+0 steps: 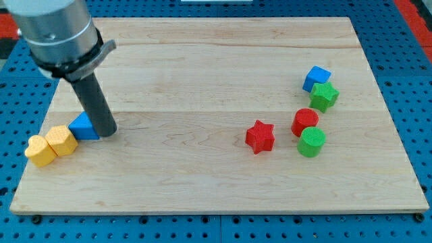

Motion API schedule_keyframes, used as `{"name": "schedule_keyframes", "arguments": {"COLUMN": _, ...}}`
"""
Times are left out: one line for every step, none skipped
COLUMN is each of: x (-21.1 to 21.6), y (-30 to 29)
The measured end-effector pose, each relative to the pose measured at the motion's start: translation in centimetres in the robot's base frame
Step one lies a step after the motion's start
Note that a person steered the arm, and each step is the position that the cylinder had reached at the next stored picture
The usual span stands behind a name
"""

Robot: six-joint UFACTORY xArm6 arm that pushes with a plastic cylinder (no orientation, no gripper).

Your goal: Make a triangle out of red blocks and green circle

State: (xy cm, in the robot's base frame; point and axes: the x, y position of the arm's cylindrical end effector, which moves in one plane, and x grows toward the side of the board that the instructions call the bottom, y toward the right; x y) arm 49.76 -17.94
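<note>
Tip: my tip [106,132] down on the wooden bench [202,67], touching the right side of the blue triangular block [82,126]; no end effector jaws, only a straight dark rod.
Red blocks: red star block [260,137] right of centre; red cylinder block [304,121] near it, further right.
Green circle: green cylinder block [311,142] touching the red cylinder from below.
Others: green star block [324,96], blue cube [316,77] above; yellow heart block [40,151] and yellow hexagon block [61,141] at left.
</note>
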Motion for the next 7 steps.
{"name": "schedule_keyframes", "arguments": {"x": 0.1, "y": 6.7}}
{"name": "schedule_keyframes", "arguments": {"x": 3.7, "y": 15.4}}
{"name": "schedule_keyframes", "arguments": {"x": 7.5, "y": 22.6}}
{"name": "schedule_keyframes", "arguments": {"x": 7.7, "y": 30.7}}
{"name": "schedule_keyframes", "arguments": {"x": 5.3, "y": 38.4}}
{"name": "schedule_keyframes", "arguments": {"x": 2.3, "y": 43.7}}
{"name": "schedule_keyframes", "arguments": {"x": 0.2, "y": 43.7}}
